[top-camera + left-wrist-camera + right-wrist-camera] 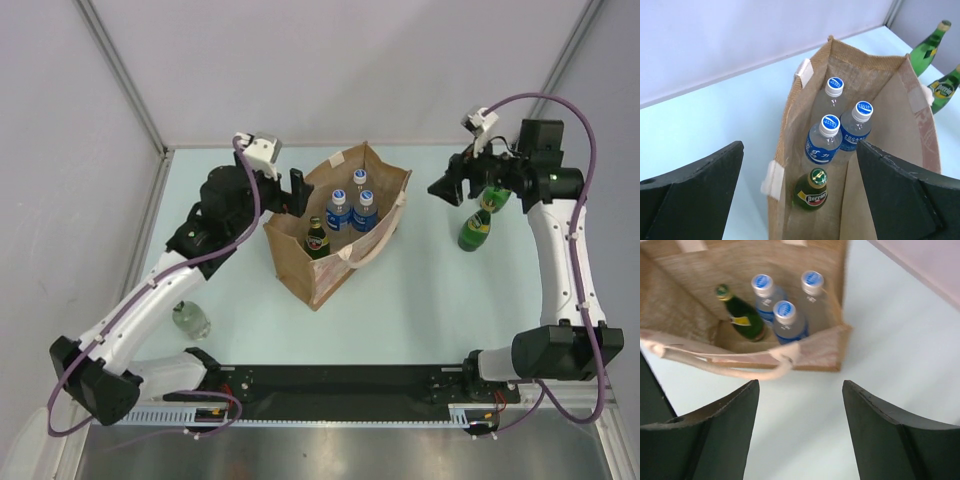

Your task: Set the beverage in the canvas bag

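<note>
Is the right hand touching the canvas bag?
Apart. The top view shows bare table between the right hand and the canvas bag.

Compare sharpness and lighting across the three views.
Top external: even light, faint shadows, the canvas bag crisp. Left wrist: sharp, labels readable on the blue-capped bottles. Right wrist: blurred throughout, the green bottle in the bag smeared.

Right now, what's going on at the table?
The left claw, open and empty, hovers at the left edge of the canvas bag. The bag holds three water bottles and one green bottle, all upright. The right claw, also open and empty, is out to the bag's right, near two more green bottles standing on the table, not yet packed.
</note>
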Robot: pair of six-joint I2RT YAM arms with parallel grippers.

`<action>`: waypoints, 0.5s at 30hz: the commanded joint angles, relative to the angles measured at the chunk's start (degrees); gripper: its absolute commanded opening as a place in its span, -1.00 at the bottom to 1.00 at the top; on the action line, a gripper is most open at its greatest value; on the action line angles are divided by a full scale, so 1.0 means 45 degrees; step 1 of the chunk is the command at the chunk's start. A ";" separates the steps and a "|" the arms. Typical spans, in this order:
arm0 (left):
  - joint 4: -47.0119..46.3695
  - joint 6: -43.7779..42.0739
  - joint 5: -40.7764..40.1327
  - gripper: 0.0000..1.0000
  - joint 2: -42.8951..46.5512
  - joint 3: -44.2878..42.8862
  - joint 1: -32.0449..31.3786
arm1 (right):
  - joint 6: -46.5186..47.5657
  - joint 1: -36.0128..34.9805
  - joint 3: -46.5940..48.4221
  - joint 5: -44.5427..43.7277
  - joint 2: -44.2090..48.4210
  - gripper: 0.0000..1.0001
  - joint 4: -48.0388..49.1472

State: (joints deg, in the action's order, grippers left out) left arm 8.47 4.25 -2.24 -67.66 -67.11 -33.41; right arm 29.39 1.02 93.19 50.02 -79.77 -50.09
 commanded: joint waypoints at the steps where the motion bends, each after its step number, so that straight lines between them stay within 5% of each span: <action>1: 0.0851 0.0695 -0.0810 1.00 0.0991 -0.0536 0.0022 | -0.2153 0.1334 -0.0648 -0.1621 0.0753 0.46 0.1285; 10: 0.2082 0.2179 -0.1669 1.00 0.3158 0.0809 0.0061 | -0.4186 0.3055 -0.1763 -0.6442 0.0208 0.49 0.1951; 15: 0.2316 0.2746 -0.2177 1.00 0.4407 0.1573 0.0100 | -0.4245 0.3134 -0.1821 -0.6876 -0.0728 0.50 0.1853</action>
State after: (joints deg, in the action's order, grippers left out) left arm 17.54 13.19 -9.17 -51.18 -62.04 -33.34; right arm 12.45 14.87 85.12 24.23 -80.44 -43.53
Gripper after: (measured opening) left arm 0.996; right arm 0.745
